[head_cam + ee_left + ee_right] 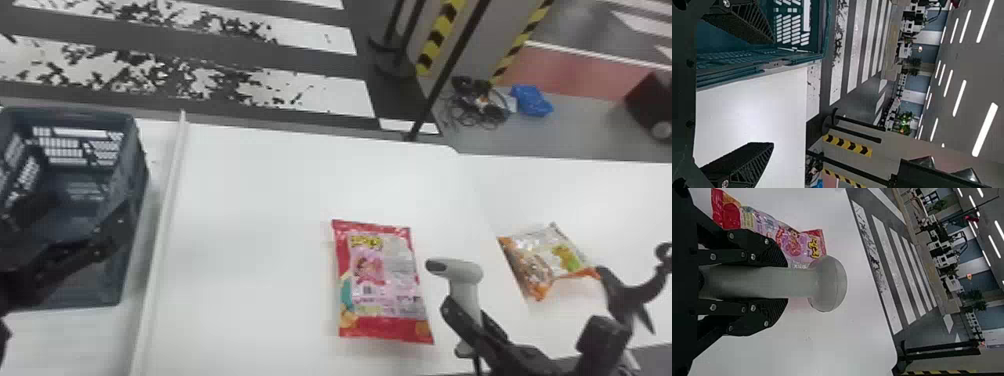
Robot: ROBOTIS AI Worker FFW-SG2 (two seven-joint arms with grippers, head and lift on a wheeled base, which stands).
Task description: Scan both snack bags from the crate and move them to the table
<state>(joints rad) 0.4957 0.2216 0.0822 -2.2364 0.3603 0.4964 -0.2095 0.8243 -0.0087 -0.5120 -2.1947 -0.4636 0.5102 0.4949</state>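
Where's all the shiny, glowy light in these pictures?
Left wrist view: ceiling lights glow as bright strips, and the white table has a glary patch; right wrist view: bright ceiling strips too; head view: pale glints on the orange-edged snack bag.

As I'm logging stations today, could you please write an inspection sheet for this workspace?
Surface: white table, pale raised strip beside the crate.
Job's things: red-pink snack bag left of the scanner, orange-white snack bag right of it.
Clutter: blue item on the floor.
Grippers: left gripper open at the crate; right gripper closed on the scanner's handle.
Cables: tangle on the floor.
Surroundings: yellow-black striped posts beyond the table.
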